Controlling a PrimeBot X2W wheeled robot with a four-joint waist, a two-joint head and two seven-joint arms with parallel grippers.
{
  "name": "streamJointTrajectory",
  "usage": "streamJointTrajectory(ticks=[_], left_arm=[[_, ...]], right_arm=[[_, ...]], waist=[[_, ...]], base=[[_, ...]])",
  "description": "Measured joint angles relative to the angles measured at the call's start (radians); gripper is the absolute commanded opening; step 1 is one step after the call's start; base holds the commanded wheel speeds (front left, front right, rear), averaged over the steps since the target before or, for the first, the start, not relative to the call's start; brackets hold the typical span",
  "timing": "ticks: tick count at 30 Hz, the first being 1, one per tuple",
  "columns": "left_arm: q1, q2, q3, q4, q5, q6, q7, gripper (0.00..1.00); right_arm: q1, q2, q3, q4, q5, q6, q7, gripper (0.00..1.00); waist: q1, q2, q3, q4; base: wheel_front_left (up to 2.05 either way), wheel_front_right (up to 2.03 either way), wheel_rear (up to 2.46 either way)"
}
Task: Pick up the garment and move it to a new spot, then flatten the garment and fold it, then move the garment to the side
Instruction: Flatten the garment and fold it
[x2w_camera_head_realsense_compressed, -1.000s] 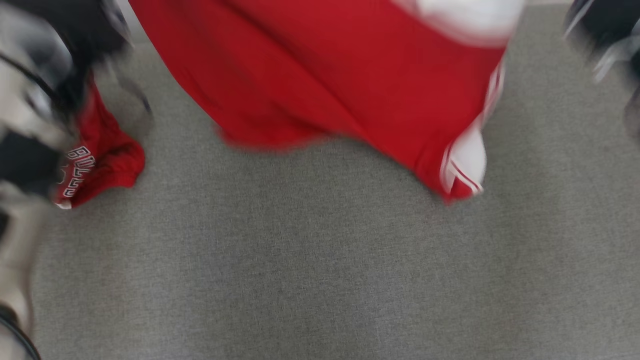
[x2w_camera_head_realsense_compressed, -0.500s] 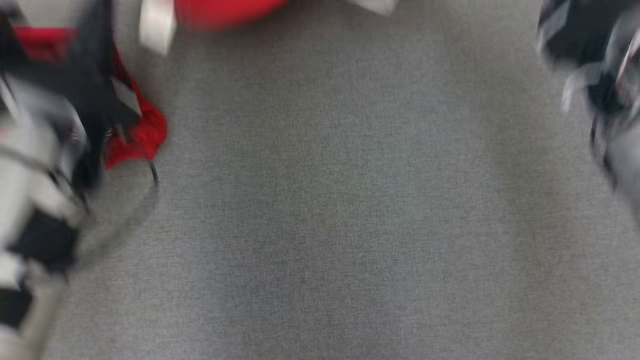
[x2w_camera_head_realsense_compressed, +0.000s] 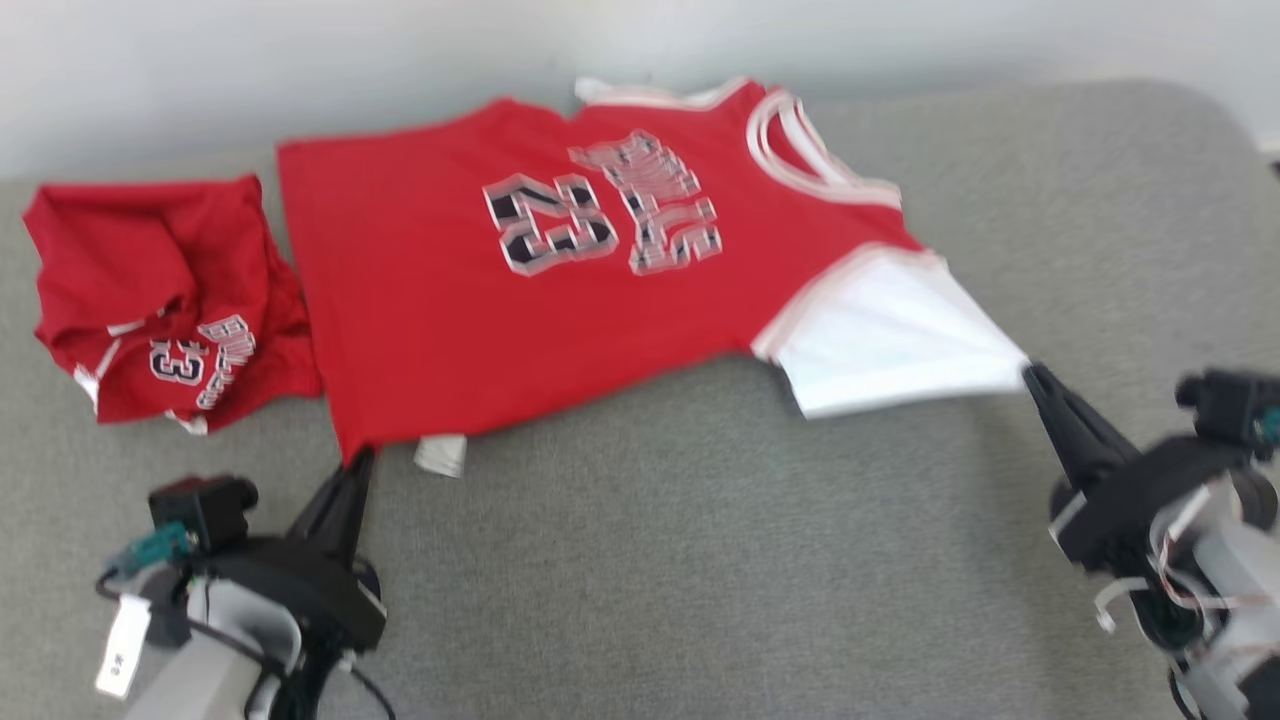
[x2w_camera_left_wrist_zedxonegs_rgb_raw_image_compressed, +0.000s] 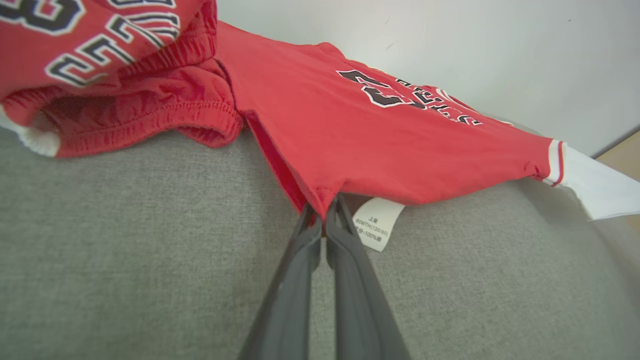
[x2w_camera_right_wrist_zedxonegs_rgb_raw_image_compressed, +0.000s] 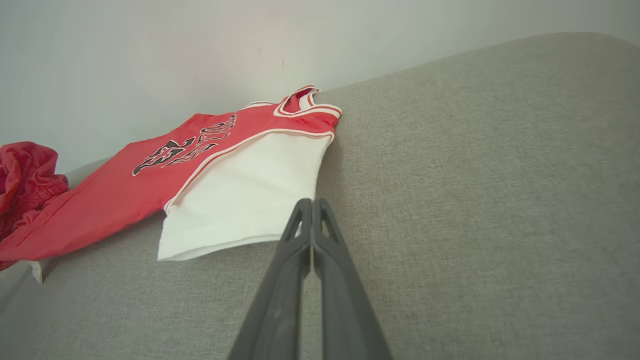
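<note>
The garment (x2w_camera_head_realsense_compressed: 520, 290), a red jersey with the number 23 and white sleeves, lies spread face up across the grey cushion (x2w_camera_head_realsense_compressed: 700, 560), its neck to the right. My left gripper (x2w_camera_head_realsense_compressed: 360, 457) is shut on its near hem corner; the left wrist view shows both fingers pinching the red hem (x2w_camera_left_wrist_zedxonegs_rgb_raw_image_compressed: 320, 192) beside a white care label (x2w_camera_left_wrist_zedxonegs_rgb_raw_image_compressed: 376, 223). My right gripper (x2w_camera_head_realsense_compressed: 1030, 372) is shut at the corner of the white sleeve (x2w_camera_head_realsense_compressed: 885, 340), which is pulled taut to its tip and lifted slightly. In the right wrist view the sleeve (x2w_camera_right_wrist_zedxonegs_rgb_raw_image_compressed: 240, 200) ends at my closed gripper (x2w_camera_right_wrist_zedxonegs_rgb_raw_image_compressed: 311, 201).
A crumpled pair of red shorts (x2w_camera_head_realsense_compressed: 150, 290) with the same number lies at the left, touching the jersey's edge; I also see the shorts (x2w_camera_left_wrist_zedxonegs_rgb_raw_image_compressed: 110, 80) in the left wrist view. A pale wall (x2w_camera_head_realsense_compressed: 300, 70) runs behind the cushion. The cushion's rounded corner (x2w_camera_head_realsense_compressed: 1180, 110) is far right.
The head camera has shifted and steadied. The jersey, earlier hanging blurred at the top of the picture, now lies spread on the cushion. Both grippers have stayed shut.
</note>
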Motion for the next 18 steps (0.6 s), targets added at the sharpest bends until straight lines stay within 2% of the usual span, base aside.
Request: streamJointTrajectory(ticks=[8, 18], left_arm=[[0.13, -0.004, 0.003, -0.016, -0.007, 0.031, -0.01, 0.0], [0.302, -0.006, -0.036, -0.032, 0.01, 0.088, -0.01, 0.0]], right_arm=[[0.169, -0.06, -0.028, -0.009, 0.013, 0.0, -0.052, 0.0], [0.395, -0.068, -0.018, -0.056, 0.039, -0.023, -0.068, 0.0]], waist=[[-0.0001, -0.0001, -0.111, -0.028], [-0.0001, -0.0002, -0.21, -0.046]], base=[[0.0, 0.0, 0.0], [0.0, 0.0, 0.0]])
